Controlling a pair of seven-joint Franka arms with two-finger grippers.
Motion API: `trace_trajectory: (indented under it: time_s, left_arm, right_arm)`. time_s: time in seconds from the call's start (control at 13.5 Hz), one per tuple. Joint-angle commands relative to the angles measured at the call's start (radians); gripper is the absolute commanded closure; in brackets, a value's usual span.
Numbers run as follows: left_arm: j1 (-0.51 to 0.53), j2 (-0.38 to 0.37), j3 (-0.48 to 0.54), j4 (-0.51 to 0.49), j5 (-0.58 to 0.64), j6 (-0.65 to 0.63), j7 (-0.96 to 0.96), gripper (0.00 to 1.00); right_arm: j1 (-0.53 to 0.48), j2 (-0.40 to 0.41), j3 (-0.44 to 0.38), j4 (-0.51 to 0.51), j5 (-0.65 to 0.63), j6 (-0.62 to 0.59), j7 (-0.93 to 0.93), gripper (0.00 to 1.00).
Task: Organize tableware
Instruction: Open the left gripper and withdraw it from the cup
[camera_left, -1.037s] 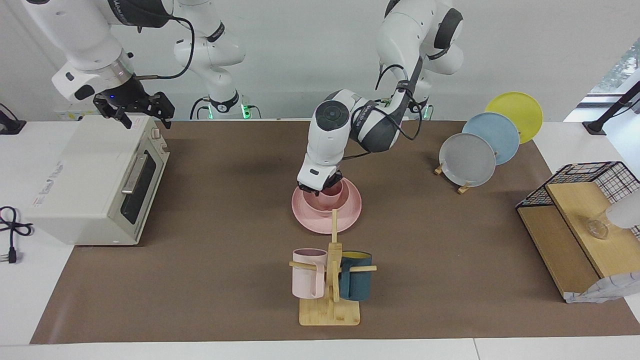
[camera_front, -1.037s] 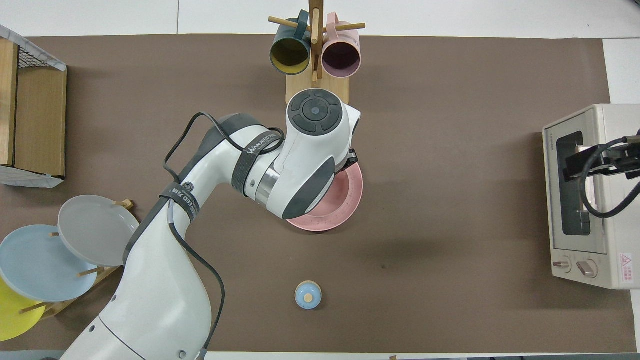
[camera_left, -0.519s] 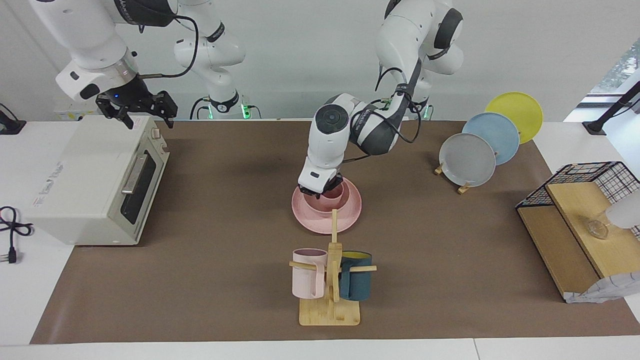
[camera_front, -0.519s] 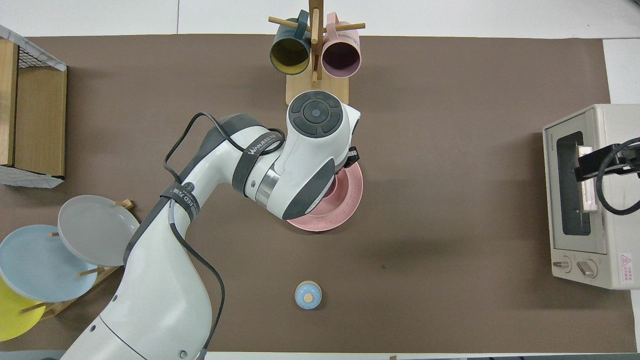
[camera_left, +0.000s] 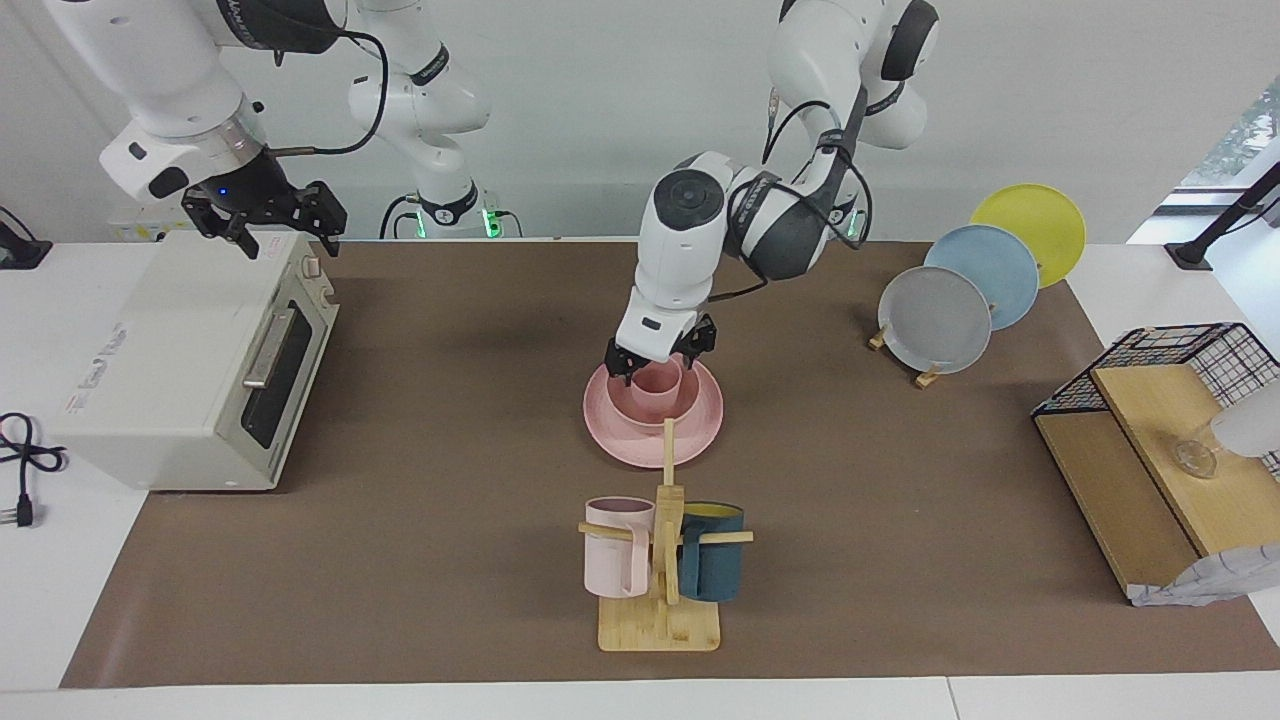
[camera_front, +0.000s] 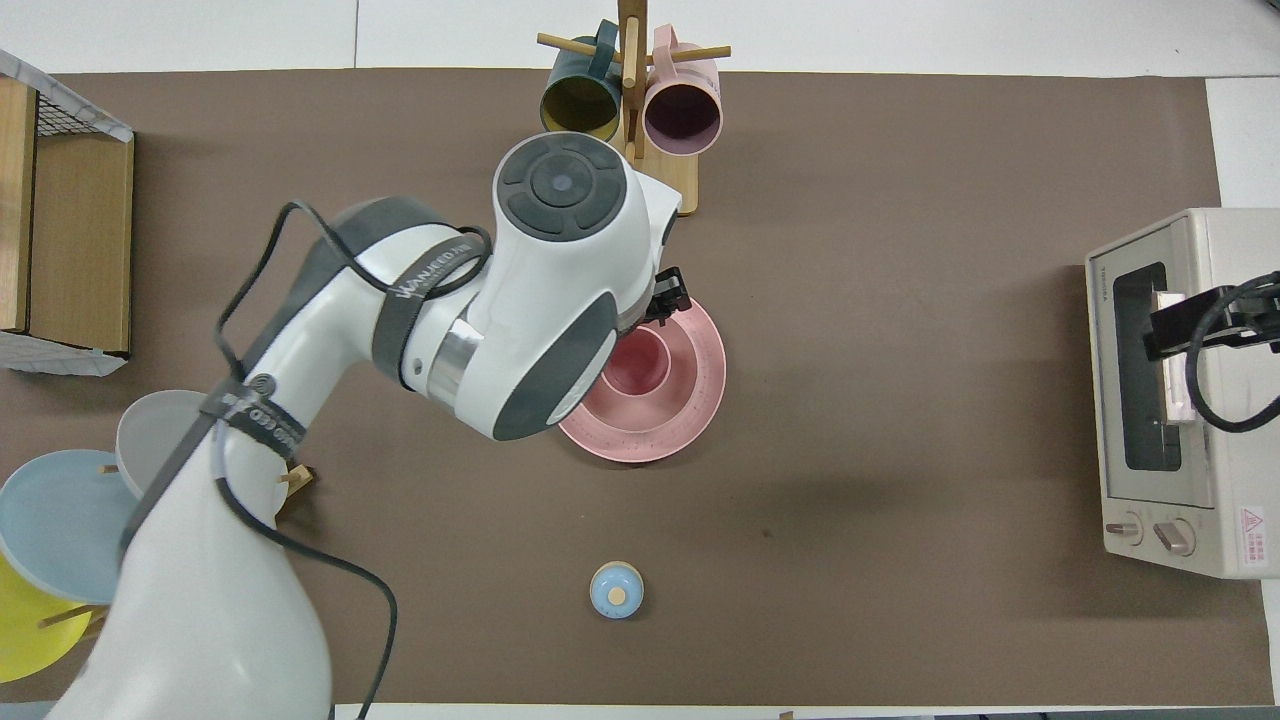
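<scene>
Pink plate (camera_left: 700, 425) lay at the middle of the brown mat (camera_left: 450, 400), with the pink bowl (camera_left: 680, 403) set on it and the pink cup (camera_left: 660, 380) standing upright inside the bowl (the three nested, one within the other). Left gripper (camera_left: 661, 356) hung just above the cup, fingers spread wide to either side of the rim and holding nothing; in the overhead view only its dark tip (camera_front: 668, 297) showed past the arm's white body, which covered part of the plate (camera_front: 690, 400). Right gripper (camera_left: 268, 212) waited over the top of the toaster oven (camera_left: 190, 360) at the right arm's end of the table, fingers parted and empty. Wooden mug tree (camera_left: 664, 560) stood farther from the robots than the plate, carrying a pale pink mug (camera_left: 616, 545) and a teal mug (camera_left: 712, 563). A wooden rack toward the left arm's end held a grey plate (camera_left: 934, 318), a blue plate (camera_left: 985, 272) and a yellow plate (camera_left: 1035, 225) on edge. Wire-and-wood shelf (camera_left: 1150, 470) sat at that same end, farther from the robots than the rack. Small blue knob-like object (camera_front: 616, 589) rested on the mat nearer to the robots than the pink plate
</scene>
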Motion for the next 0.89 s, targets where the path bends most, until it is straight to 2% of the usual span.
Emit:
trace_trajectory:
  time_s: [0.0,0.3,0.52,0.67,0.81]
  left_arm:
    - [0.083,-0.116,-0.002,-0.023,-0.03,-0.118,0.093,0.0]
    - [0.286,-0.246,0.004,-0.03,-0.038,-0.244,0.332,0.0]
    - [0.475,-0.294,0.006,-0.059,-0.029,-0.296,0.624,0.0]
    - [0.55,-0.347,0.007,-0.139,-0.024,-0.275,0.745,0.0]
    - [0.572,-0.381,0.009,-0.202,-0.024,-0.227,0.753,0.0]
  right_arm:
    - [-0.012,0.004,0.004,0.012,-0.002,-0.002,-0.023,0.0]
    - [-0.011,-0.001,0.004,0.012,-0.002,-0.013,-0.021,0.0]
    - [-0.006,-0.007,0.004,0.008,-0.002,-0.031,-0.017,0.0]
    - [0.006,-0.002,0.002,0.008,-0.005,0.001,-0.021,0.0]
    - [0.006,0.004,-0.003,0.008,-0.002,0.005,-0.02,0.0]
